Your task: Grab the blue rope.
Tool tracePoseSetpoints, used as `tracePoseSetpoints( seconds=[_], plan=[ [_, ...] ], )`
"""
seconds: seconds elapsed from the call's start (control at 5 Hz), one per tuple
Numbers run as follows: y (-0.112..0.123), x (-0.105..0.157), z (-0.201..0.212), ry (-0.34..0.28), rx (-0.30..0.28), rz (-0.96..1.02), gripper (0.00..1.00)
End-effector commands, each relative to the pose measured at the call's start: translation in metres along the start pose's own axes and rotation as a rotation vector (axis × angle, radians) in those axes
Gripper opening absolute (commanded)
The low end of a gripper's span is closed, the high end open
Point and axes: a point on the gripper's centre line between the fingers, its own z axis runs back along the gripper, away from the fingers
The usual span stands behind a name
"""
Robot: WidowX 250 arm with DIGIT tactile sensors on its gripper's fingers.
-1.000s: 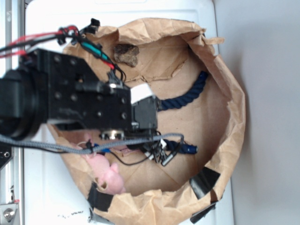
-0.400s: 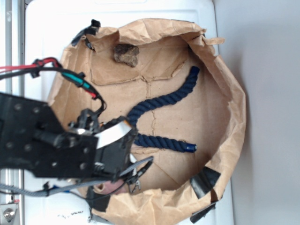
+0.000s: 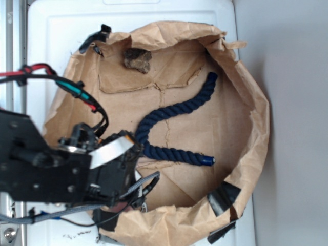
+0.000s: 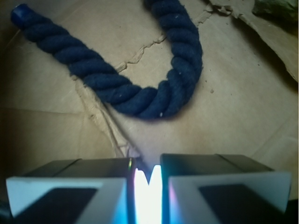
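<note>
The white worktop (image 3: 56, 46) carries a wide, crumpled brown paper bag (image 3: 246, 128) laid open like a shallow basin, its rim rolled down and patched with strips of black tape (image 3: 223, 197) along the lower edge. The black robot arm (image 3: 46, 164) fills the lower left of the exterior view, reaching over the bag's left rim, with red, green and black wires (image 3: 77, 89) looping off its top and a thin grey braided cable (image 3: 128, 190) running under it.

Inside the bag, on its flat creased floor, lies the thick dark navy twisted rope (image 3: 169, 115) in an S-curve — one end points up toward the bag's upper right wall, the middle bends back on itself near the arm, and the lower stretch runs right to a brighter blue capped end (image 3: 208, 161). In the wrist view the rope's bend (image 4: 154, 100) sits on the paper just ahead of the gripper (image 4: 145, 170), apart from it, with the capped end at the upper left.

The gripper's two dark fingers (image 4: 205, 163) stand nearly together, only a narrow bright slit between them, and nothing is held there — the rope is not touched.

A small dark brown rocky lump (image 3: 137, 60) rests near the bag's upper wall, well apart from the rope.
</note>
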Motion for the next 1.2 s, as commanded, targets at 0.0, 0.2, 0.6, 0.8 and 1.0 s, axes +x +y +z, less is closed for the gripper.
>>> tracePoseSetpoints(
  seconds=[0.0, 0.2, 0.6, 0.8, 1.0],
  plan=[
    [-0.007, 0.043, 0.012, -0.014, -0.04, 0.079, 1.0],
    [0.005, 0.114, 0.014, -0.015, -0.058, 0.139, 1.0],
    [-0.005, 0.176, 0.012, -0.018, -0.054, 0.195, 1.0],
    [-0.009, 0.176, 0.021, 0.005, -0.04, 0.156, 1.0],
    [-0.009, 0.176, 0.021, 0.005, -0.04, 0.156, 1.0]
  ],
)
